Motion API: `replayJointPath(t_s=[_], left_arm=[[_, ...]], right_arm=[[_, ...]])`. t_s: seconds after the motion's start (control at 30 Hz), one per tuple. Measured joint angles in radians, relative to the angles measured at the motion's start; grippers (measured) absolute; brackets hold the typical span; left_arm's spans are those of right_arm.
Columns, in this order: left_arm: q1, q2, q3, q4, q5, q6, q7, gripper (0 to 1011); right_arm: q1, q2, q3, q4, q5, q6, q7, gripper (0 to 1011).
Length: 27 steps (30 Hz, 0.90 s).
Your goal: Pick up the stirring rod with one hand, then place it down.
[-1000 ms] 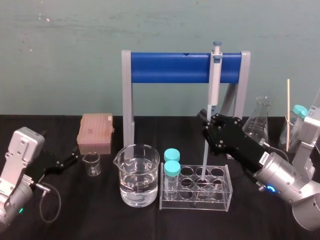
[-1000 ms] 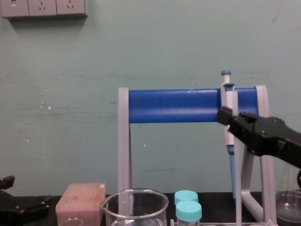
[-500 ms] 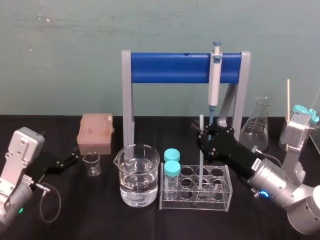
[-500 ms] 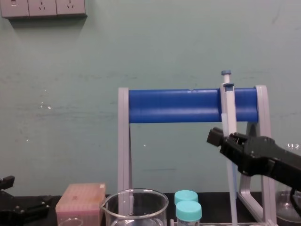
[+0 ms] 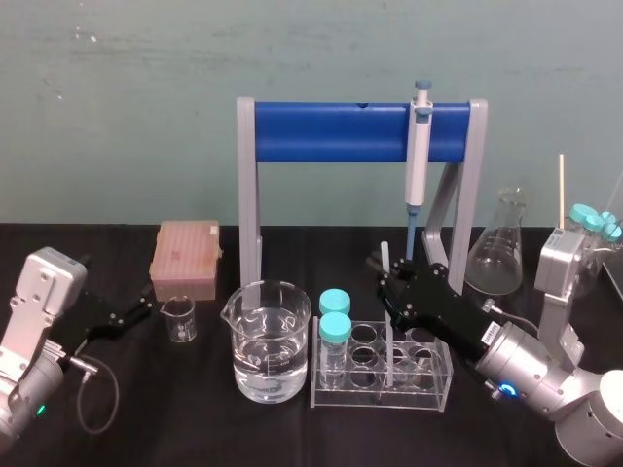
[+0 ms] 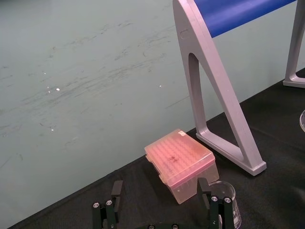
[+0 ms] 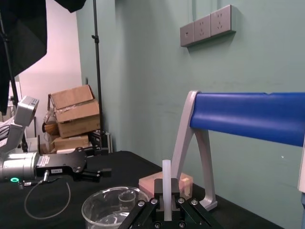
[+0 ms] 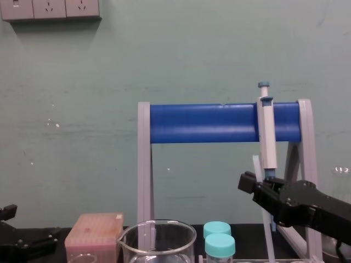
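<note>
I've got the right gripper [image 5: 387,280] clenched on the stirring rod [image 5: 384,253], rod near upright (top pokes out above the fingers [image 7: 151,206]), over the clear tube rack [image 5: 428,387], right of the big beaker [image 5: 268,341] and on the near side of the blue pipette stand [image 5: 331,131]. Rod's lower part runs down into the rack's middle wells; I can't tell if it touches bottom. Left gripper [image 5: 138,309] is parked low at the left beside the small beaker [image 5: 179,319], fingers spread, holding nothing.
</note>
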Motion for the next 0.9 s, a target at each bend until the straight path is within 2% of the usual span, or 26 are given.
replayJointPath(t_s=[0.9], left_arm=[[0.000, 0.000, 0.000, 0.000, 0.000, 0.000, 0.000, 1000]], right_arm=[[-0.007, 0.006, -0.005, 0.000, -0.026, 0.020, -0.021, 69]])
